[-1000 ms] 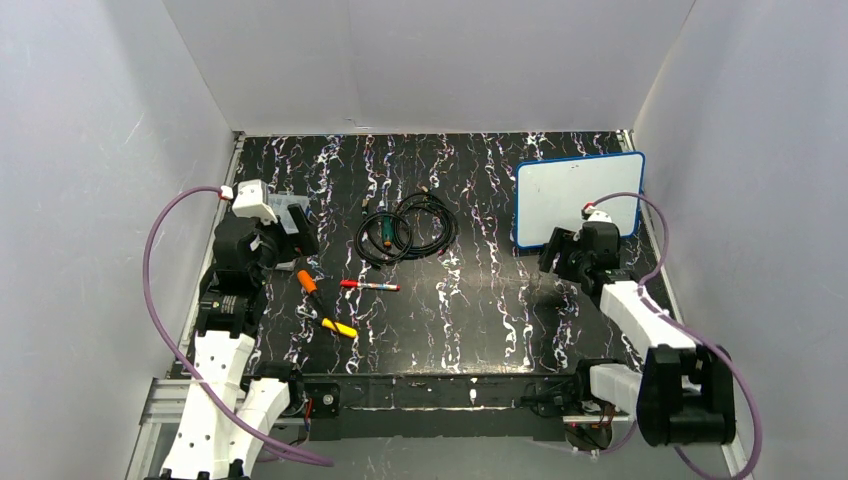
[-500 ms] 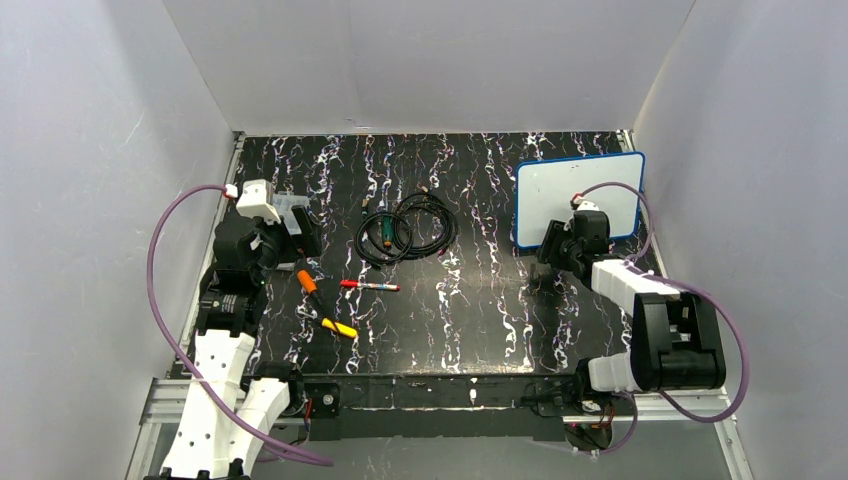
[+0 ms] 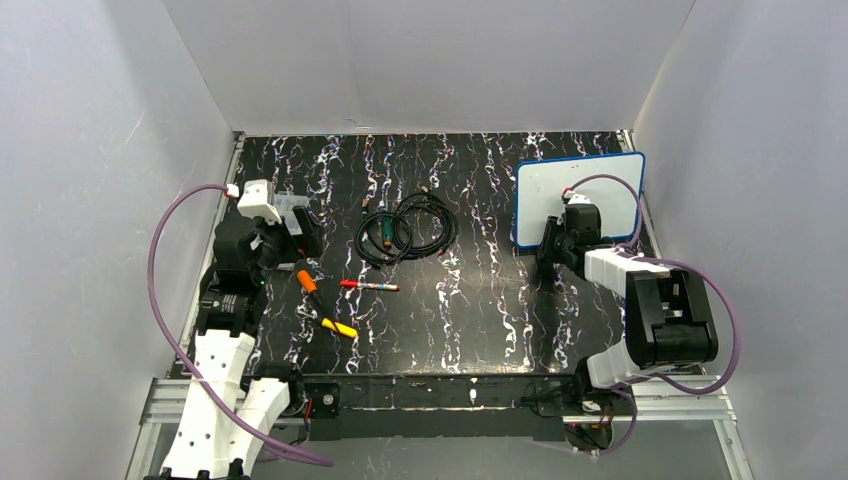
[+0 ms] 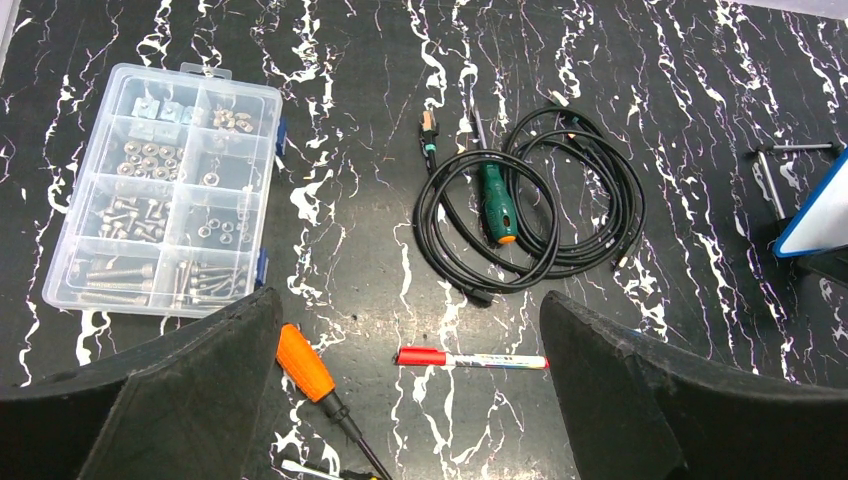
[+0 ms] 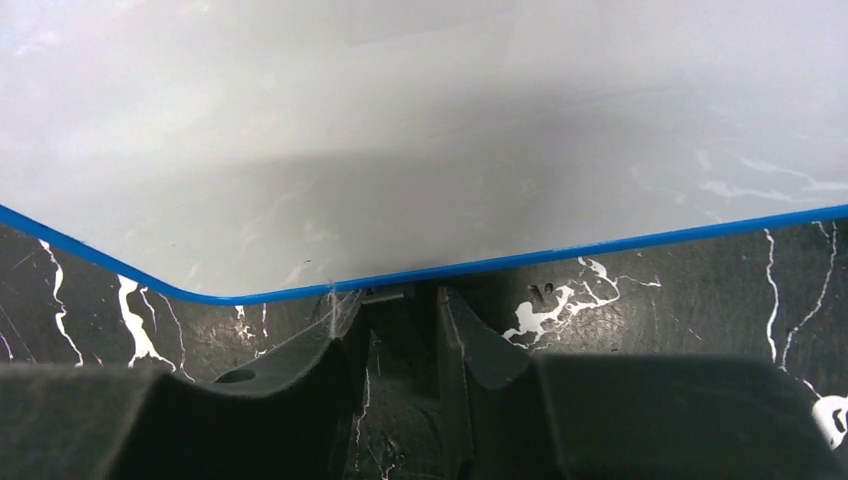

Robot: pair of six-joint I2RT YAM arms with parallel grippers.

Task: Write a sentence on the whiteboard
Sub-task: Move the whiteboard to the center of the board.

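The whiteboard (image 3: 558, 195) (image 5: 400, 130), white with a thin blue frame, stands tilted at the back right of the table. Its face is blank in both views, and no sentence is in view. My right gripper (image 3: 550, 252) (image 5: 403, 300) is at the board's lower left edge, its fingers drawn in close on a black foot under the blue rim. My left gripper (image 3: 297, 235) (image 4: 408, 300) hangs open and empty over the left side of the table. A red-capped marker (image 3: 369, 286) (image 4: 472, 359) lies flat on the table below and between its fingers.
A clear compartment box of screws (image 4: 160, 190) sits at the far left. A coiled black cable (image 3: 408, 228) (image 4: 530, 215) holds a green-handled screwdriver (image 4: 497, 205). An orange-handled screwdriver (image 3: 310, 285) (image 4: 305, 365) and a yellow-handled tool (image 3: 338, 327) lie near the marker.
My right arm has swung in towards the whiteboard's lower left edge, and its jaws have narrowed onto the foot. The left arm has stayed still.
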